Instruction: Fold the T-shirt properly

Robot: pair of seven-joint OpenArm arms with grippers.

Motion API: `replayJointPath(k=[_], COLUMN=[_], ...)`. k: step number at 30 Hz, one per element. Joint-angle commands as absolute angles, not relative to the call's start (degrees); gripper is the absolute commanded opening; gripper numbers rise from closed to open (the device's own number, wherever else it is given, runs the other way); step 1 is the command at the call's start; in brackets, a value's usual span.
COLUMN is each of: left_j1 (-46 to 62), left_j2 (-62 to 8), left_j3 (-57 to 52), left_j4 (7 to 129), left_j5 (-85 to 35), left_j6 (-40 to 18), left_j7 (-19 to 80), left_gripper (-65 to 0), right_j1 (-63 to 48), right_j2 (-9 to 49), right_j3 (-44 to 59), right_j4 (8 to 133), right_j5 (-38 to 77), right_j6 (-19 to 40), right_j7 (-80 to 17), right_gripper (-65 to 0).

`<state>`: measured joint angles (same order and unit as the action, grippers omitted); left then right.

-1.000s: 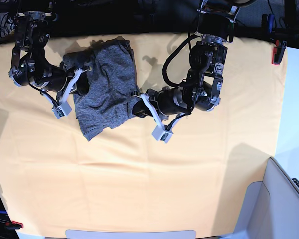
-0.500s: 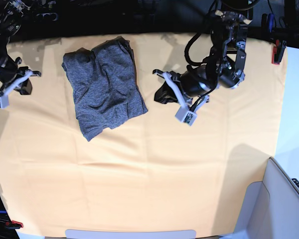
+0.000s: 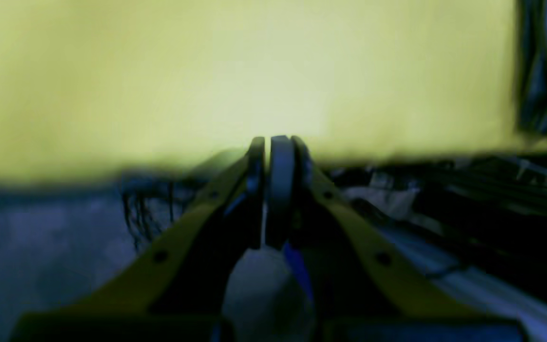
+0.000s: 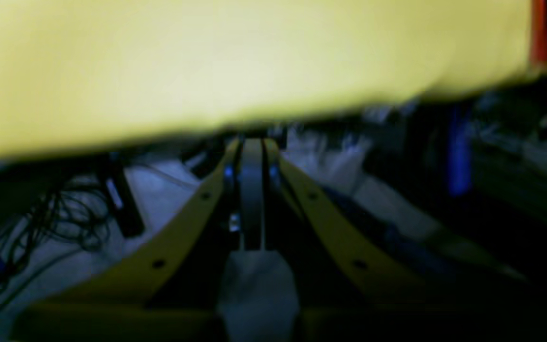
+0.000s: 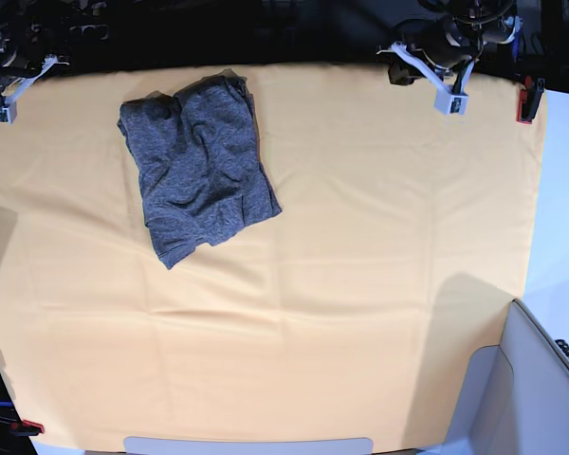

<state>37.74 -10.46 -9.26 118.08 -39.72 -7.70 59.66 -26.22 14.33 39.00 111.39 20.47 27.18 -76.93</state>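
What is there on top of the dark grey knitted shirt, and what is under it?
Nothing lies on the dark grey knitted shirt. Around it shows pale orange cloth; directly underneath, the shirt hides everything.

Two robot arms, the left arm [image 5: 469, 52] and the right arm [image 5: 19, 52], with black, angular bodies dotted by small, pale, screw-like spots. Each end effector has a light blue-grey part near its tip. In the wrist views, long, dark, tapering fingers [image 4: 249, 190] carry round, darker spots.
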Motion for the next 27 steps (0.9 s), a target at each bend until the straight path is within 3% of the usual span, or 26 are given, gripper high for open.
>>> replayJointPath(k=[1, 7, 14, 27], left_j1=[38.99, 40.75, 42.33, 38.81], left_j2=[-11.03, -11.21, -11.21, -12.53], left_j3=[-9.80, -9.71, -9.63, -9.01], left_j4=[118.55, 117.23, 105.27, 76.79], left_j5=[-40.31, -40.13, -40.13, -40.04], left_j6=[-7.96, -7.96, -7.96, -7.96], left_j7=[58.24, 58.68, 57.80, 39.96], left_gripper=[-63.4, -65.0, -65.0, -65.0], right_j1=[-26.77, -32.92, -33.89, -28.79], right_j2=[14.73, 14.29, 14.11, 14.20], right_j3=[37.93, 23.87, 7.96, -2.15], right_j4=[112.13, 111.43, 103.34, 74.68], right_j5=[19.03, 9.10, -4.35, -5.49], right_j6=[27.30, 27.30, 27.30, 27.30], right_j7=[-75.91, -65.80, -59.91, -43.65], right_gripper=[-65.0, -65.0, -65.0, -65.0])
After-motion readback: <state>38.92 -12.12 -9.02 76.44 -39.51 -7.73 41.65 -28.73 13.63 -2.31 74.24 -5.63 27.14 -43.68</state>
